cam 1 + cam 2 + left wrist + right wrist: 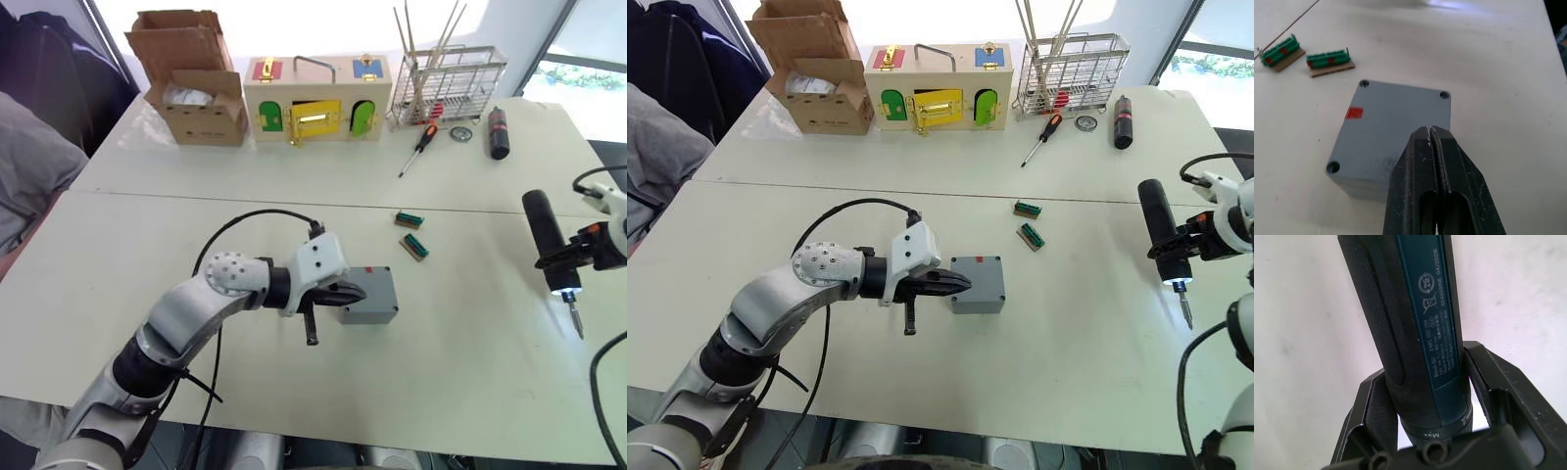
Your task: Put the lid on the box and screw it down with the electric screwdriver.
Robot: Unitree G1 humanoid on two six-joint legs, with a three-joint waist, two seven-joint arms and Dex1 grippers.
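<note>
The left wrist view shows the left gripper [1431, 131] with its fingers pressed together over the lid [1396, 129], which sits closed on the box [370, 311] near the table's [460, 352] middle; three corner screw holes and one red mark are visible there. The right wrist view shows the right gripper [1430, 396] clamping the one electric screwdriver [549, 243], bit down, near the right edge. Two green terminal blocks [412, 235] lie beside the box.
</note>
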